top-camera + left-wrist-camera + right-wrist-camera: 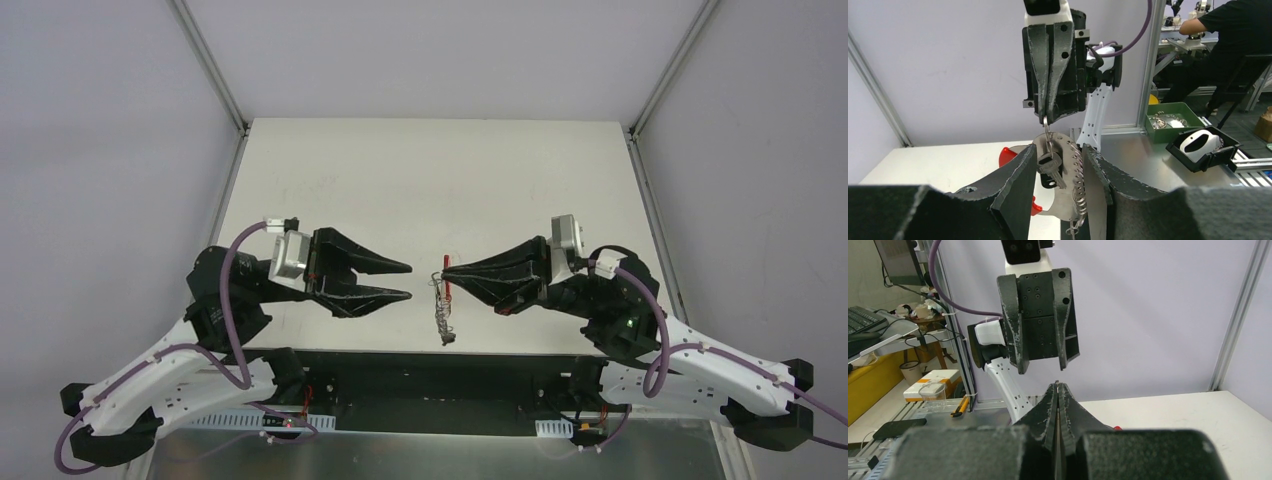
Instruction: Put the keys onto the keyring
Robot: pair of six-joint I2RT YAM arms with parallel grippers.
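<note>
My right gripper (447,268) is shut on a thin wire ring of the keyring (445,305), which hangs below its tips above the table. In the left wrist view the right gripper (1046,119) pinches the top ring; below it hang the grey-white curved strap (1067,150), the wire loops (1078,175), the red tag (1007,155) and a small key (1053,167) with a dark head. My left gripper (408,282) is open, and in its own view (1060,150) its fingers stand on either side of the hanging bunch. The right wrist view shows the shut fingers (1058,386) with a metal sliver between them.
The white table (430,170) has metal frame posts at its back corners. Off the table, the left wrist view shows a green bin (1173,117) of metal parts, a black tray (1204,146) with a white object, and a seated person (1233,35).
</note>
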